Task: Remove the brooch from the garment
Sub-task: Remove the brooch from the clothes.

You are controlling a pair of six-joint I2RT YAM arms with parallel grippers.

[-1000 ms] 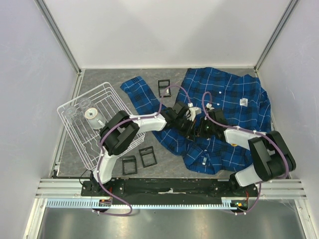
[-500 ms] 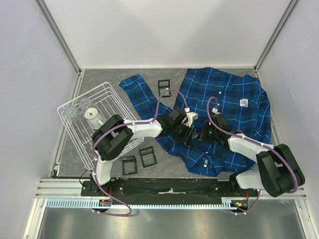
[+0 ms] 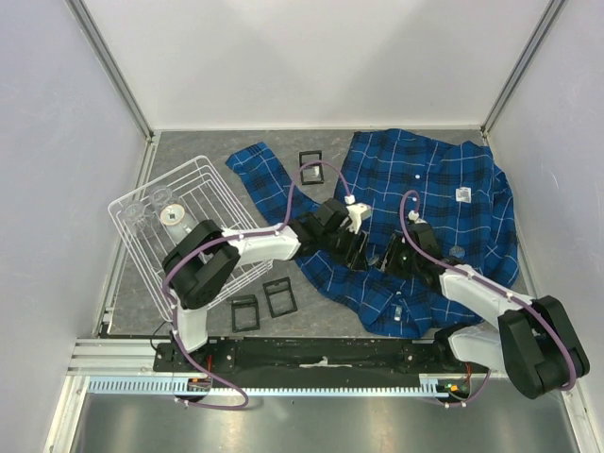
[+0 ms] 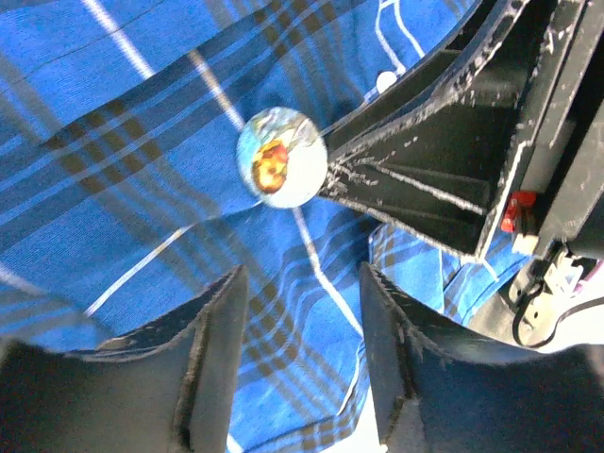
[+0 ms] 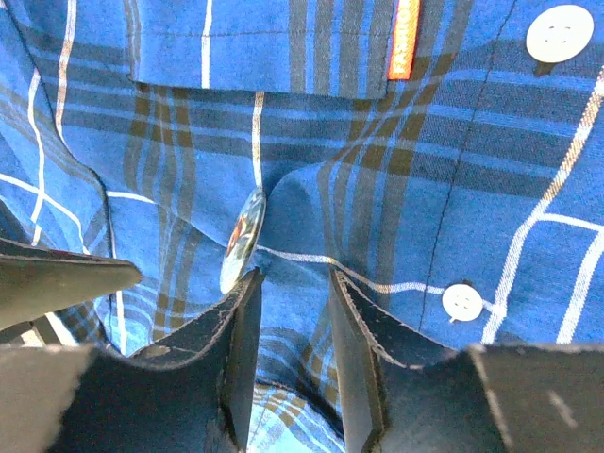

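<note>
Right wrist: brooch (image 5: 243, 241) edge-on, near-vertical

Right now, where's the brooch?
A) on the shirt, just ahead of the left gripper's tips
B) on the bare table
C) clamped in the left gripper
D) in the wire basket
A: the left wrist view shows the brooch sitting on the plaid garment, just beyond the left gripper, whose jaws stand open with only cloth between them.
</note>
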